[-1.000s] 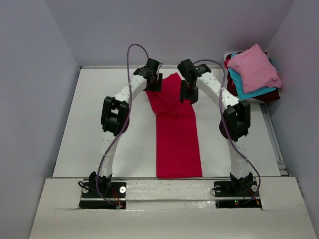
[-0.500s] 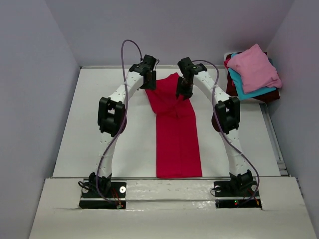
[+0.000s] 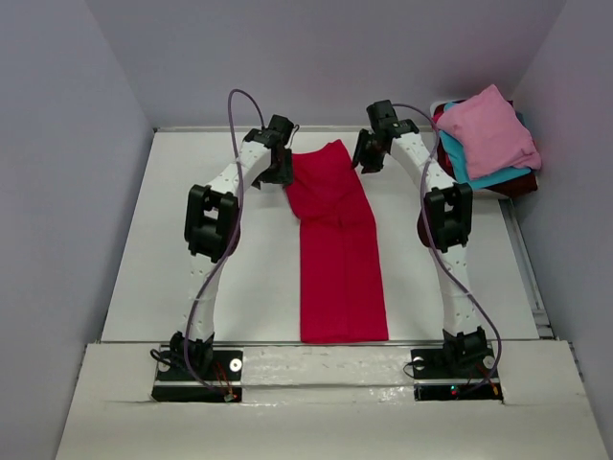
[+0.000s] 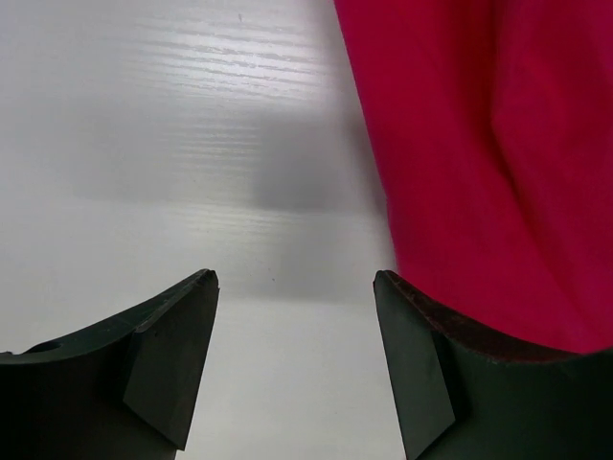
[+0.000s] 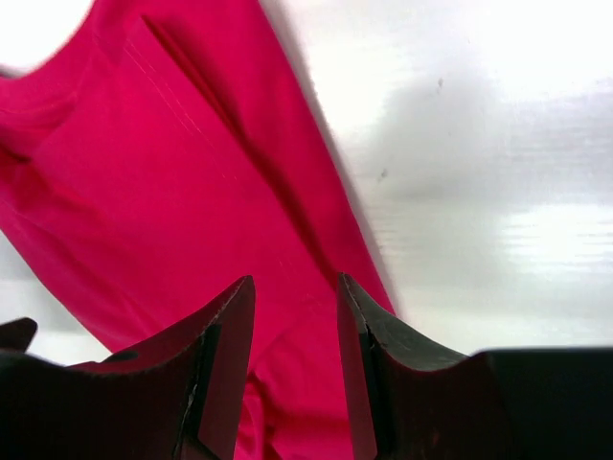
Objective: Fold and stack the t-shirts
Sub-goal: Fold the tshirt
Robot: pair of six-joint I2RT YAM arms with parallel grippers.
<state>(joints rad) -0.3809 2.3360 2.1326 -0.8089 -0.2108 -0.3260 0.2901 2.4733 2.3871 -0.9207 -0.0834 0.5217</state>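
**Both grippers empty at the far end of the red shirt**

The red shirt (image 3: pixel 343 259) lies flat on the table (image 3: pixel 192 240), folded into a long narrow strip. It runs from the near edge, between the two arm bases, toward the far wall. Its far end is wider and a little creased, leaning to the left.

The left gripper (image 4: pixel 297 355) hangs just off the strip's far left edge. Its jaws are spread wide with only bare table between them. In the left wrist view the right-hand finger sits beside the cloth's edge, and nothing is grasped.

The right gripper (image 5: pixel 292 364) is at the far right corner of the strip. Its jaws are parted by a narrower gap. Red cloth shows through that gap in the right wrist view, but it lies flat below and is not pinched.

Well apart, past the table's far right corner, three more shirts are stacked. The pink shirt (image 3: pixel 488 129) is on top, the teal shirt (image 3: pixel 469 174) under it and the maroon shirt (image 3: pixel 522 184) at the bottom.
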